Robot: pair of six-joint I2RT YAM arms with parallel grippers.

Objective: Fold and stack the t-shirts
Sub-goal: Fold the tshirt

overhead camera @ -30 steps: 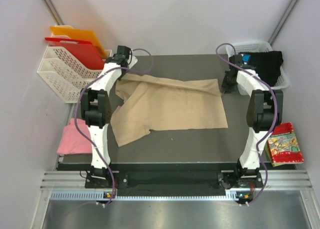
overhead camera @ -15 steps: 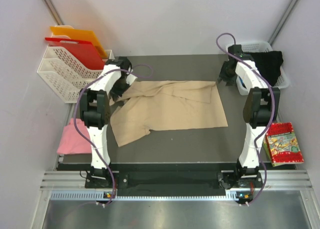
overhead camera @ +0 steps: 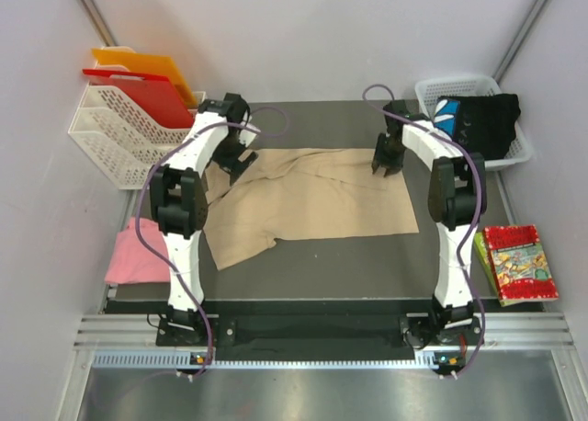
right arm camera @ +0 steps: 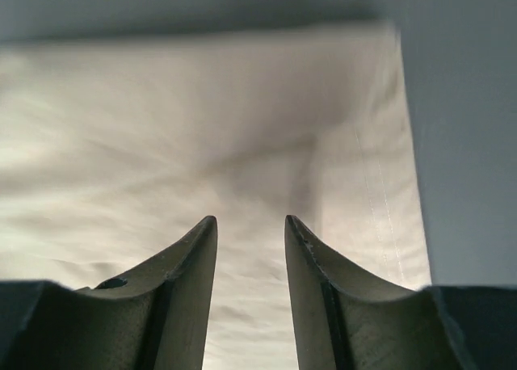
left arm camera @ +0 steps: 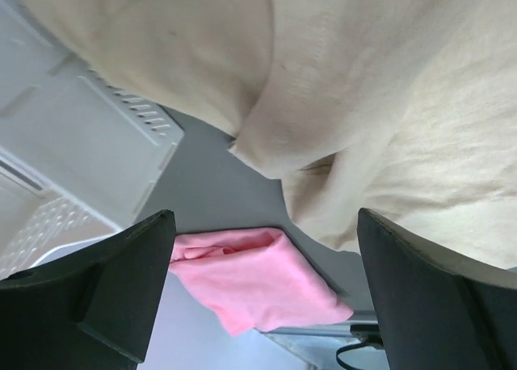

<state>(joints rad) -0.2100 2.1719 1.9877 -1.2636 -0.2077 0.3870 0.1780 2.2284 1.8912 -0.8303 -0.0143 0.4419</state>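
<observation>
- Far to the left of the left jaws, and nearer the arm bases, a pink t-shirt (overhead camera: 136, 256) lies bunched up at the left edge of the worktop (overhead camera: 312, 265).
- Just left of the left jaws stands a white rack (overhead camera: 110, 131). A red board (overhead camera: 142, 95) and an orange board (overhead camera: 147, 67) stick up out of it.
- The left jaws are wide open and hold nothing. They hang over the far left corner of the beige t-shirt (overhead camera: 312, 200), with the cloth right by them.
- The beige t-shirt lies spread out on the worktop between the two sets of jaws. Its left side is rumpled and folded over.
- The right jaws are open just a little, with nothing pinched between them. They are over the far right corner of the beige t-shirt.
- Right of the right jaws sits a white basket (overhead camera: 459, 81). A black t-shirt (overhead camera: 487, 118) with a blue and white print is in it and hangs over the rim.
- Further right, and nearer the arm bases, a colourful packet (overhead camera: 516, 265) lies on the worktop at its right edge.
</observation>
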